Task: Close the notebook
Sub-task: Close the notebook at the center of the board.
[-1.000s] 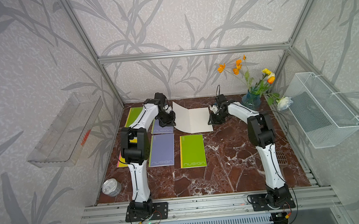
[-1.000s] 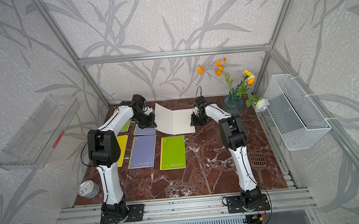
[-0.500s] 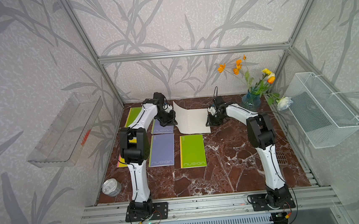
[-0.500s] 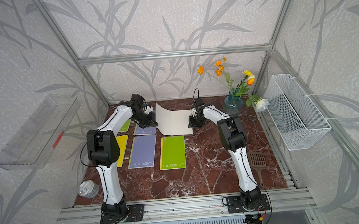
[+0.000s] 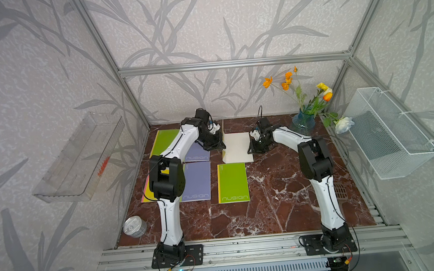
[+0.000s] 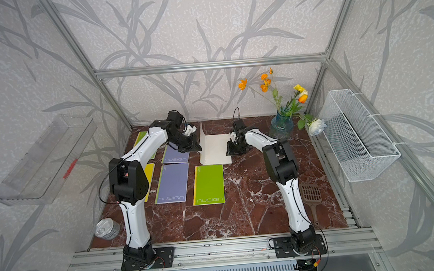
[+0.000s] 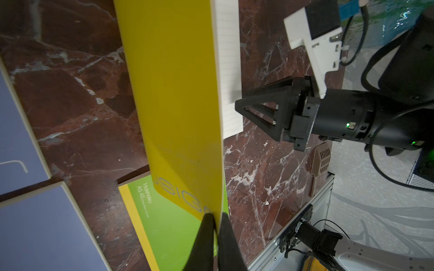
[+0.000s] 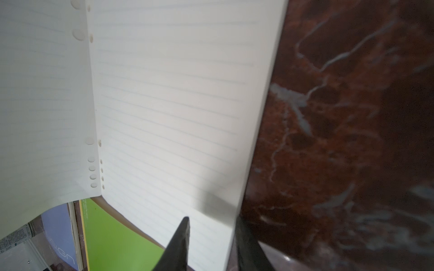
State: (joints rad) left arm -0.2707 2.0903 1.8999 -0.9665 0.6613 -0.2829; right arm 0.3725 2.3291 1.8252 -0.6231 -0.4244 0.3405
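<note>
In both top views the open notebook [image 5: 236, 147] lies toward the far edge of the marble tabletop [image 5: 282, 202], its left cover raised almost upright, with the left gripper [image 5: 218, 144] at that cover and the right gripper [image 5: 254, 149] at the outer edge of the flat right page. In the left wrist view the left gripper's fingers [image 7: 206, 237] are clamped on the edge of the yellow cover [image 7: 178, 98], which stands on end above a green notebook [image 7: 164, 230]. In the right wrist view the right gripper's fingers [image 8: 180, 244] stand apart, straddling the lined page's [image 8: 169, 105] outer edge; whether they touch it I cannot tell. The risk I see: the thin cover could slip from so shallow a pinch and fall back open, or swing down onto the right gripper if it stays put.
</note>
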